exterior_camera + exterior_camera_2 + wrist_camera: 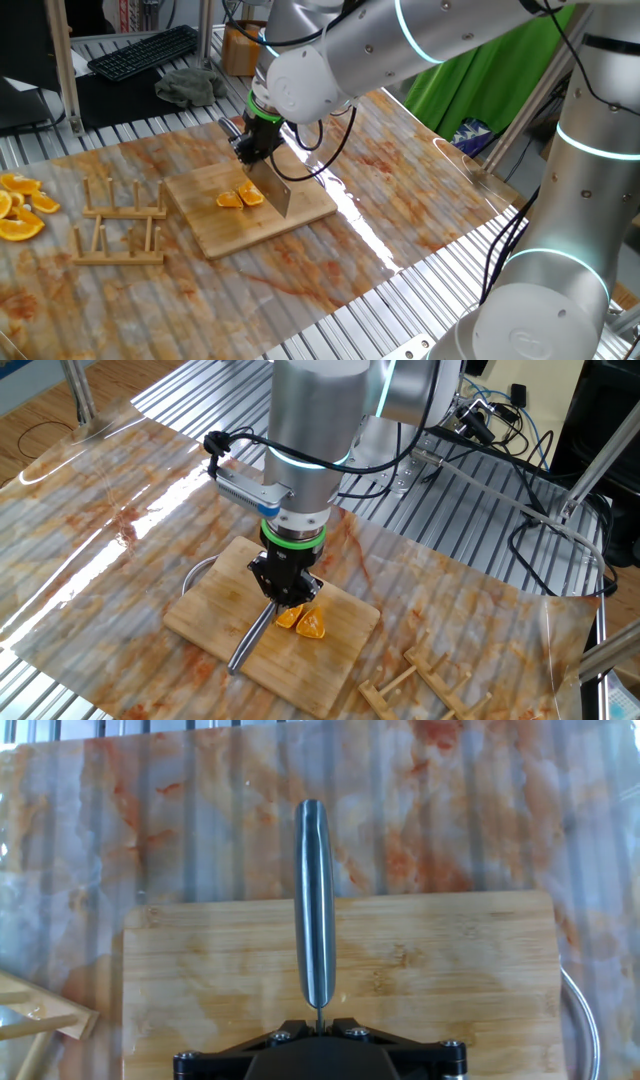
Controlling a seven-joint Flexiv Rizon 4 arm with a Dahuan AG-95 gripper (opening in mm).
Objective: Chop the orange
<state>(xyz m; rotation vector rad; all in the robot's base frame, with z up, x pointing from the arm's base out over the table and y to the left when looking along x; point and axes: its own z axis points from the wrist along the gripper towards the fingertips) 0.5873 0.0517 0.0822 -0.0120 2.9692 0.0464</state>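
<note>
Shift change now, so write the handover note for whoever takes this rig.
Gripper: shut on the steel cleaver knife, pointing down, blade on the board.
Small orange wedge: on the bamboo cutting board, already in at least two pieces beside the blade.
Done: at least one cut.
Left: further chops if smaller pieces are wanted, then lift the knife away.
Heap of bigger orange slices lies off the board, by the wooden rack.

The arm (420, 40) is glossy silver-grey with glowing cyan rings at its joints, a green band above the black gripper (285, 582), and black cables.
</note>
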